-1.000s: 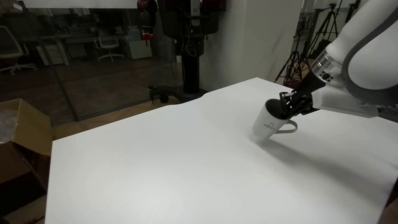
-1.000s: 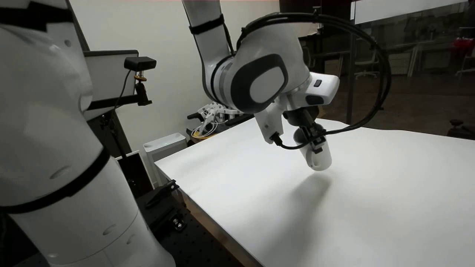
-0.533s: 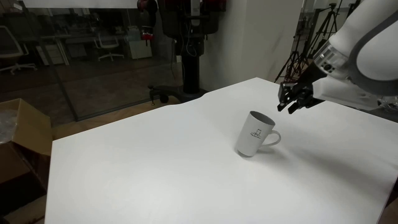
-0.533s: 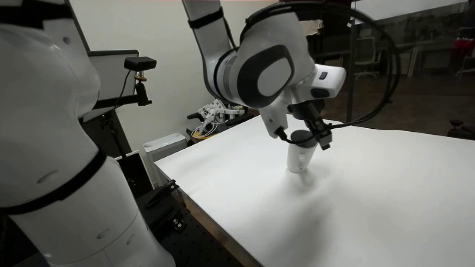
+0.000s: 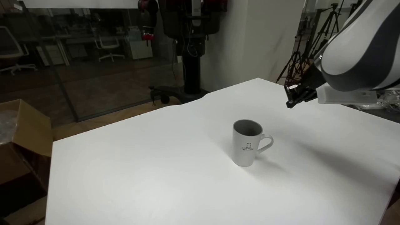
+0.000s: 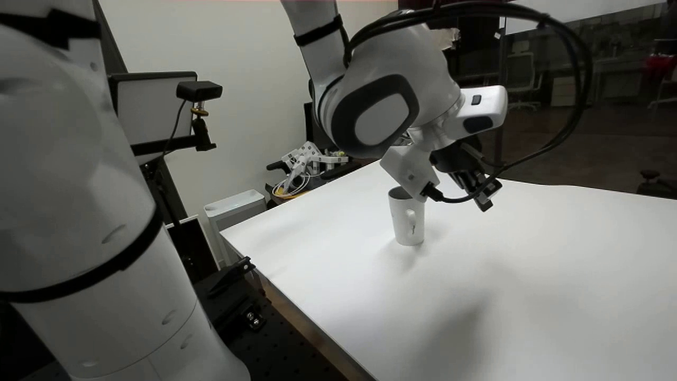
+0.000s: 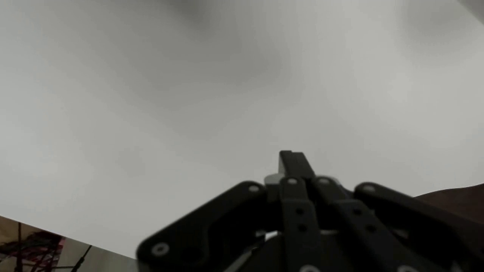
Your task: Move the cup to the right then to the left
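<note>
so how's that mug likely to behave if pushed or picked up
The mug looks ceramic, so it's probably stiff but breakable. Its body is taller than wide: a high push might tip it. The table looks smooth; a low push would likely slide it.

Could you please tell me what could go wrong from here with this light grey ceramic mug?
The black two-fingered claw is shut and apart from the cylindrical light grey ceramic mug; moved in unopened, it may topple it. The mug's light grey loop handle juts out on the claw's side in an exterior view, so the approach might snag it.
</note>
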`<action>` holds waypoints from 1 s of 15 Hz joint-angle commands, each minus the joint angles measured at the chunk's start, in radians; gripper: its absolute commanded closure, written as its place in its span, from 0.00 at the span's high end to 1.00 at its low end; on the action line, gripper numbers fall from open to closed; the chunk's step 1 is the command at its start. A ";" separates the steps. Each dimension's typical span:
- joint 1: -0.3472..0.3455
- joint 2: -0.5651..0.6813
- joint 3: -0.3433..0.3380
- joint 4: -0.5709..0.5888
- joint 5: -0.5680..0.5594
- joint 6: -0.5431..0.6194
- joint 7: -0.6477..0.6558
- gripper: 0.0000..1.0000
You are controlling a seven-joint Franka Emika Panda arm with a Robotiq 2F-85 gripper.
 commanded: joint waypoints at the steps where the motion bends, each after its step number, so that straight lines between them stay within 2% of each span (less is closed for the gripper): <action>1: 0.054 0.036 0.018 0.052 0.014 -0.011 -0.001 0.00; 2: 0.056 0.036 0.028 0.060 0.005 -0.023 0.006 0.00; 3: 0.077 0.037 0.005 0.062 -0.045 -0.029 0.051 0.00; 4: 0.070 0.024 0.020 0.066 -0.068 -0.049 0.067 0.00; 5: 0.070 0.021 0.026 0.069 -0.081 -0.053 0.084 0.26; 6: 0.079 0.031 0.002 0.049 -0.089 -0.027 0.068 0.03; 9: 0.079 0.030 0.008 0.059 -0.103 -0.036 0.081 0.22; 10: 0.079 0.030 0.008 0.059 -0.103 -0.036 0.081 0.26; 15: 0.079 0.030 0.008 0.059 -0.103 -0.036 0.081 0.26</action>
